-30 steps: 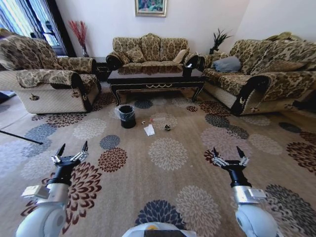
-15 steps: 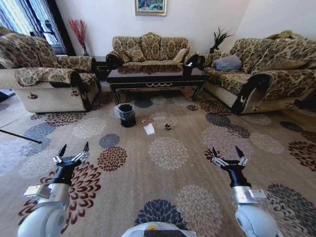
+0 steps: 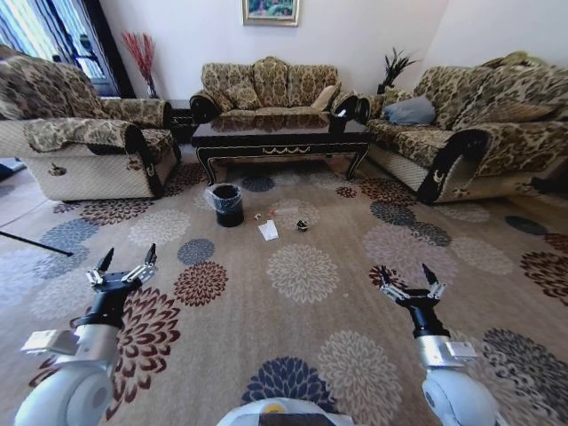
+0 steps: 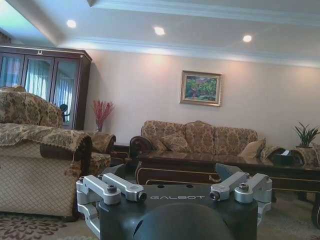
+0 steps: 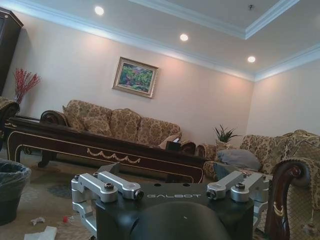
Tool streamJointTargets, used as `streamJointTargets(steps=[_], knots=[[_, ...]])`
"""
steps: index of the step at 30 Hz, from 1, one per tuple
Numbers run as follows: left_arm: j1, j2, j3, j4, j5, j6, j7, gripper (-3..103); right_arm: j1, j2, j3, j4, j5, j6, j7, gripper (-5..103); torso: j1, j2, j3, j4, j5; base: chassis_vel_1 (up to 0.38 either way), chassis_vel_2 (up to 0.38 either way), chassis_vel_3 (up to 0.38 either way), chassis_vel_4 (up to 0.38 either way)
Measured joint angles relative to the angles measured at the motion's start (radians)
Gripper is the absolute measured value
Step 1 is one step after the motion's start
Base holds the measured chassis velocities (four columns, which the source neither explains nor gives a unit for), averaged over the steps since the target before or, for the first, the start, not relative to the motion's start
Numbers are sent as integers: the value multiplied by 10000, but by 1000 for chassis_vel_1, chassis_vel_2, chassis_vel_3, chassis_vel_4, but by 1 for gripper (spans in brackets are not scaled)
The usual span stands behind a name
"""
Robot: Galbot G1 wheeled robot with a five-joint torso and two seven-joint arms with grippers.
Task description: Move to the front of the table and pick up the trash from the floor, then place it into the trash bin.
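Your robot faces the long, low, dark glossy wooden coffee table (image 3: 280, 142) from well back on the beige flower-medallion carpet (image 3: 302, 293), both arms held low and forward. The left gripper (image 3: 122, 266) and the right gripper (image 3: 409, 282) each point ahead with fingers spread apart, holding nothing.

The trash lies on the carpet in front of the table, near its middle: a folded white paper sheet (image 3: 268, 232), a small dark crumpled wrapper (image 3: 302, 226) just right of it, and tiny scraps (image 3: 258, 217) closer to the table. Whether a bottle is among them cannot be told from here. The small round black bin lined with crinkly clear plastic (image 3: 228, 205) stands just left of the litter, before the table's left leg; the right wrist view catches its rim (image 5: 11, 175) with scraps beside it.

You should judge the approach unfinished: the litter sits straight ahead, well beyond both grippers, roughly between them and slightly nearer the left arm's side. The paper's long axis runs toward the table.
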State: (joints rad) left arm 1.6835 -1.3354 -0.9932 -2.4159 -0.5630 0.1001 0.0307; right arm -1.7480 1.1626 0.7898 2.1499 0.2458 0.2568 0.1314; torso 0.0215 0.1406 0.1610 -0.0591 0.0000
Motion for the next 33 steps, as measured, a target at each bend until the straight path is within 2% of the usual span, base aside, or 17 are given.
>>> streamJointTargets(steps=[21,28,33], knots=[[66,-87,215,308,279,122,-58,100,2,118,44,-29,-125,237,-59,100,-116,-692,-579,-1,0,0,0,0,0],[65,-100,423,881,856,275,-205,100,-12,153,59,-19,-130,299,-65,100,-157,-959,-799,0,-1,0,0,0,0],[60,-115,505,1184,1110,241,-407,100,-12,156,53,-15,-127,339,-109,100,-163,-1021,-855,0,-1,0,0,0,0]])
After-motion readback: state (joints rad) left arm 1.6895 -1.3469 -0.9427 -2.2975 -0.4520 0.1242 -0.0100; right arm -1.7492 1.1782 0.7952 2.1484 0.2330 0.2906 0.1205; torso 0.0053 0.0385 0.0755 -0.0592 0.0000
